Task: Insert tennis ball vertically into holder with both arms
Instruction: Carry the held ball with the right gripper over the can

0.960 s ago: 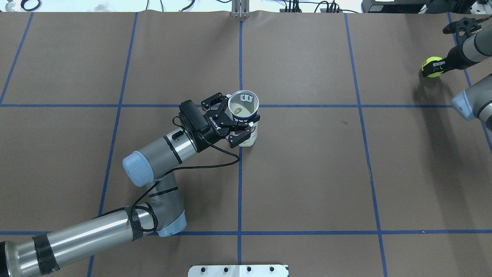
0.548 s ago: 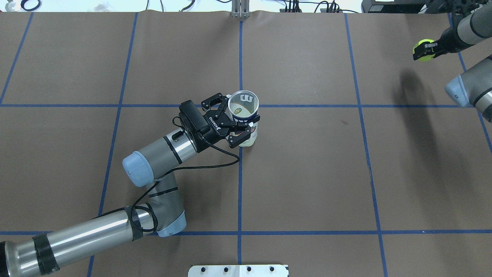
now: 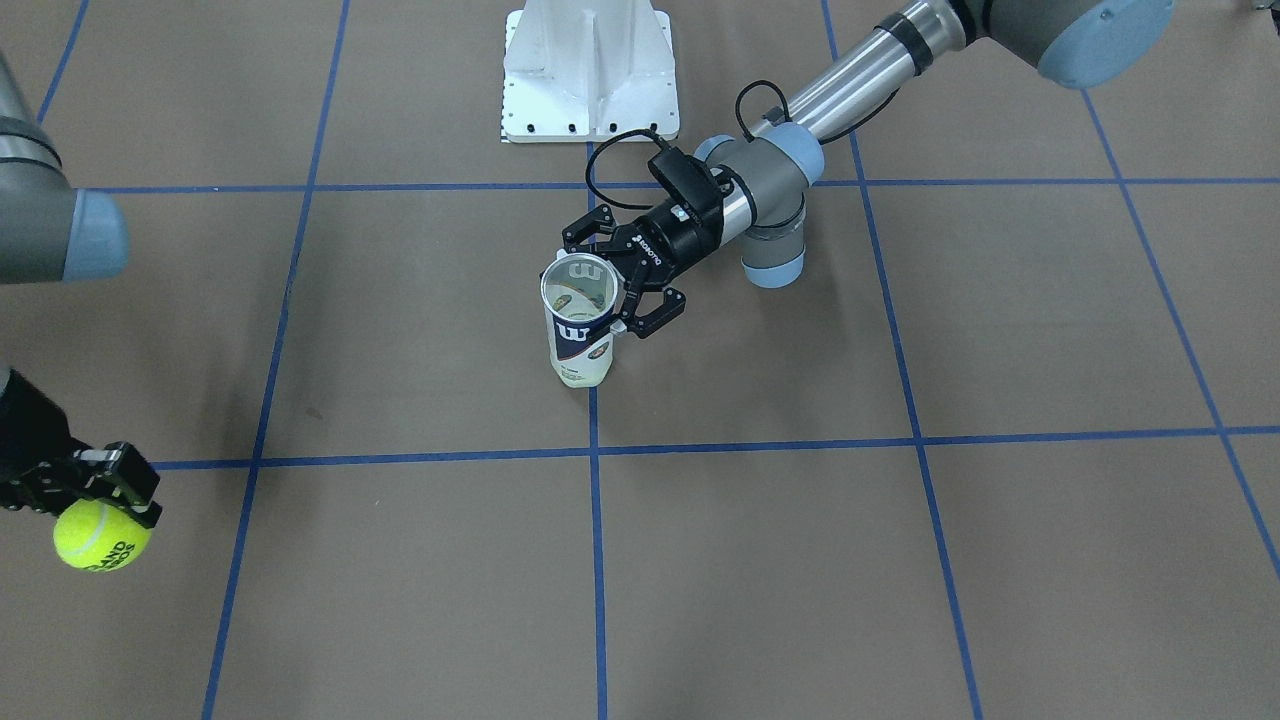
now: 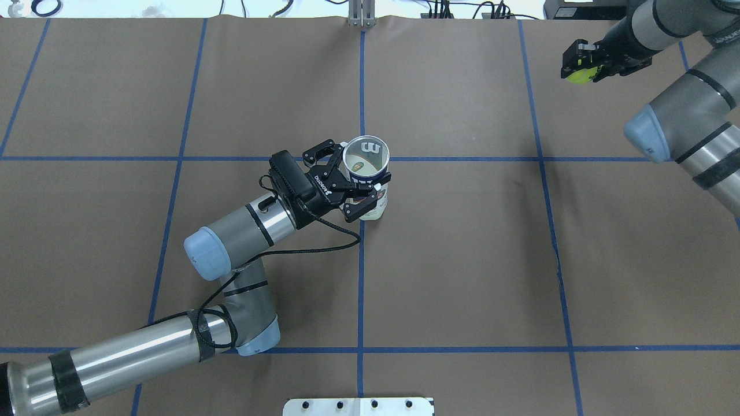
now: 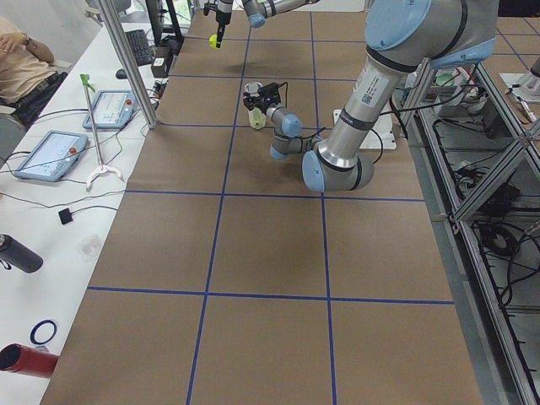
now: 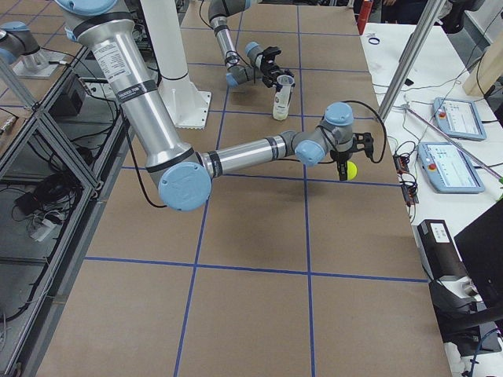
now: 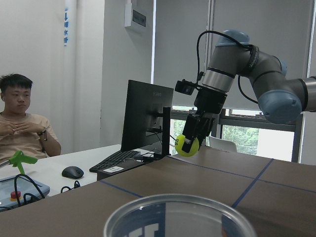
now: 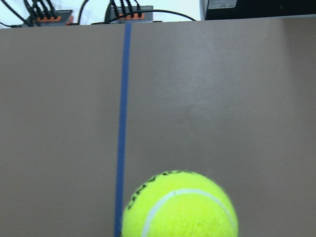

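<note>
step: carrying ball [image 3: 100, 537] to can [image 3: 580, 340] | left jaws are gripping upright can | right jaws are gripping ball, well apart | next: likely centring over open mouth before lowering

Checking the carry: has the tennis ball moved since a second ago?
Yes. Held by the right tool, the tennis ball went left in the overhead view, closer to the blue tape line.

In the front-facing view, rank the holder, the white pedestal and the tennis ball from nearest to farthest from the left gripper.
From the left gripper:
1. holder, between its fingers, mid-table.
2. white pedestal, at the view's top edge.
3. tennis ball, far off at the view's lower left.
</note>
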